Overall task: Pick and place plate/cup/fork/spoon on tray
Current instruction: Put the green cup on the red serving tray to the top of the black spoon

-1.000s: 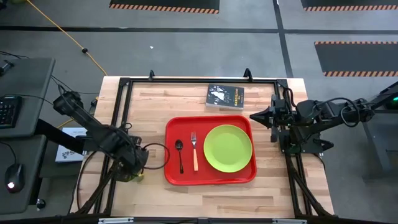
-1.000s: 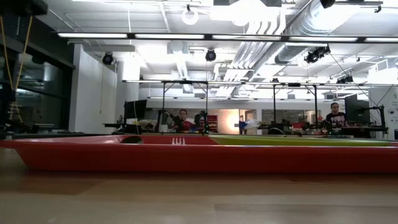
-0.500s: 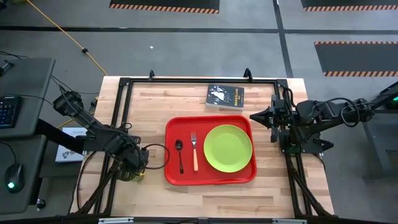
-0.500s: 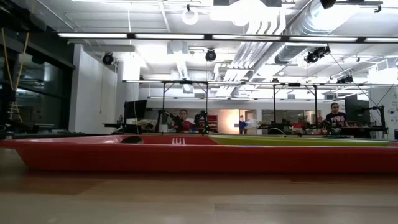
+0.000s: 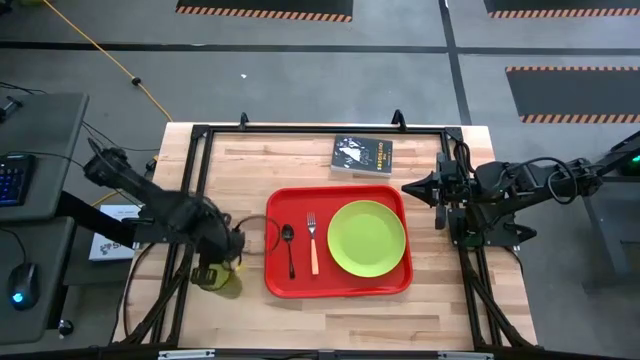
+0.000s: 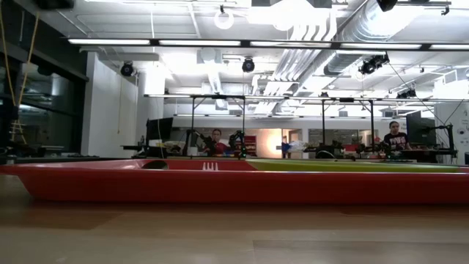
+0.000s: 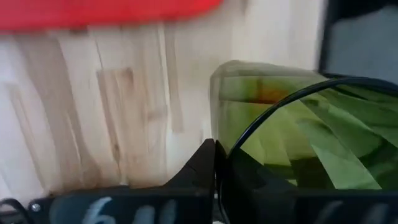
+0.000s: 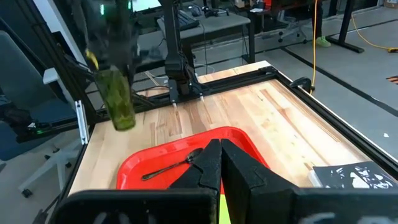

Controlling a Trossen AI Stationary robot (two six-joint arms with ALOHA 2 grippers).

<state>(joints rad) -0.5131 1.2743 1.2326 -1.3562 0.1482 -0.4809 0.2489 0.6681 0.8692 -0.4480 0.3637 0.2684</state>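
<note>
High view, table centre as clock hub. At 8 o'clock the left gripper (image 5: 222, 262) is closed on the cup (image 5: 212, 277), held off the table just right of the left frame rail; bare wood separates it from the tray (image 5: 338, 282). On the tray: spoon (image 5: 289, 249), fork (image 5: 313, 243), plate (image 5: 367, 238), left to right. At 3 o'clock the right gripper (image 5: 412, 187) waits, fingers together. At 12 o'clock lies a book (image 5: 362, 156); its cover writing reads 'Outsiders'.
</note>
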